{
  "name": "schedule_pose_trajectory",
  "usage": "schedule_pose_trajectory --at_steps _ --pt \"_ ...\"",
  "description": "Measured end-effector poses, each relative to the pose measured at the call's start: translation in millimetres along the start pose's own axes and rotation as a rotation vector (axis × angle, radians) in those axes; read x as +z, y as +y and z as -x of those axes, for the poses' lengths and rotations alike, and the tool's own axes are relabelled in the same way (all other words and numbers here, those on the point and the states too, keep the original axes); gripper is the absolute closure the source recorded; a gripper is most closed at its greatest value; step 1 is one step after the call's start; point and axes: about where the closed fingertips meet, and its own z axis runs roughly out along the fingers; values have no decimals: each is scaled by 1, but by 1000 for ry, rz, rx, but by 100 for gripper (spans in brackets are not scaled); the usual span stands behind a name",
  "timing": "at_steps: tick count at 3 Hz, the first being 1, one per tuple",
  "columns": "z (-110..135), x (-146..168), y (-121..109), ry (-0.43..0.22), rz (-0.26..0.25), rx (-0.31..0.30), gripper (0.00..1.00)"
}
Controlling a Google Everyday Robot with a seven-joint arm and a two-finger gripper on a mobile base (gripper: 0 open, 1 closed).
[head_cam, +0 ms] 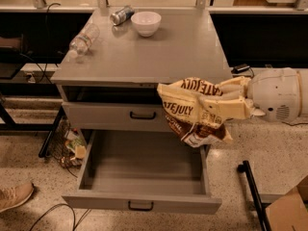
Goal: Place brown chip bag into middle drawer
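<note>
Item: brown chip bag; we judge it light, soft, crinkly and slippery. It hangs above the open middle drawer, at its 2 o'clock corner; gripper at bag's 3 o'clock, pinching the film; best held by a gathered fold.

open middle drawer gives free room below pincer clamping brown chip bag.
</note>
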Motion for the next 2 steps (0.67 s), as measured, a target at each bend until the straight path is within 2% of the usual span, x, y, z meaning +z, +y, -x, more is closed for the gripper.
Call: schedule_pose_trajectory --at_steps 1,2 --pt "0 0 0 0 0 0 100" --pt "-20 56 8 -19 68 6 100"
